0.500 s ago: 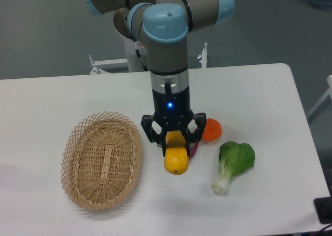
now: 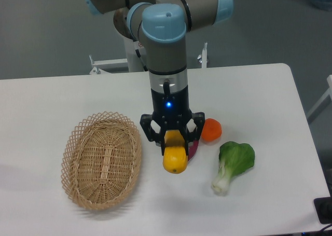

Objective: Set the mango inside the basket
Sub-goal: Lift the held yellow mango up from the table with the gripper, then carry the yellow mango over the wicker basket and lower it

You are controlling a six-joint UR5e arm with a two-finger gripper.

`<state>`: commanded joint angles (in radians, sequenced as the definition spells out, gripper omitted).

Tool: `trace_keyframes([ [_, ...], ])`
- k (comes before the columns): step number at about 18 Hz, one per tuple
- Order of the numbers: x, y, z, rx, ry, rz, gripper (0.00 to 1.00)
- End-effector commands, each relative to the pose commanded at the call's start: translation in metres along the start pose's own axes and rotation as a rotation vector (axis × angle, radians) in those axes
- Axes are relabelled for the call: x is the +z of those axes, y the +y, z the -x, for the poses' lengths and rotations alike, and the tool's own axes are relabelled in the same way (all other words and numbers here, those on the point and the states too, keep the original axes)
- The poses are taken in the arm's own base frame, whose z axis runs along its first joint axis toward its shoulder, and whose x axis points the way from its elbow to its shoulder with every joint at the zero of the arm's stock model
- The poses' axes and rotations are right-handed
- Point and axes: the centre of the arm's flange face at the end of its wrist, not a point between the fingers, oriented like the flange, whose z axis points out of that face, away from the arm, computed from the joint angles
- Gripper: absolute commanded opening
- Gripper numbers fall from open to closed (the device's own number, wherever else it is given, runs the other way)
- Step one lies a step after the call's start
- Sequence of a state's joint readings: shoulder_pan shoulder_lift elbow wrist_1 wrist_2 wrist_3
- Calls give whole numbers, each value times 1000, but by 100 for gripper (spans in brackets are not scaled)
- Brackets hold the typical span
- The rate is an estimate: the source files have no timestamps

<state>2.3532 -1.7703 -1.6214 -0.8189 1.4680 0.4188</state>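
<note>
Mango (image 2: 175,160) | hand (image 2: 173,140) clamped on its upper end | right of basket (image 2: 101,161)

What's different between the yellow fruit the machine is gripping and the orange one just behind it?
The mango is yellow and oblong; the orange fruit is deeper orange and round. The mango is held in the tool, while the orange fruit sits on the table, untouched. The mango shows almost fully; the orange fruit is partly hidden behind the tool. Both are smooth-skinned and lie right of the basket.
</note>
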Motion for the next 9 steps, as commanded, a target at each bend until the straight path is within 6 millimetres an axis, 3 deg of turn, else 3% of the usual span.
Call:
trace_keyframes([
  [3, 0, 3, -6, -9, 19, 36, 42],
  [6, -2, 1, -27, -28, 32, 45, 42],
  [9, 10, 11, -49, -74, 31, 84, 42],
])
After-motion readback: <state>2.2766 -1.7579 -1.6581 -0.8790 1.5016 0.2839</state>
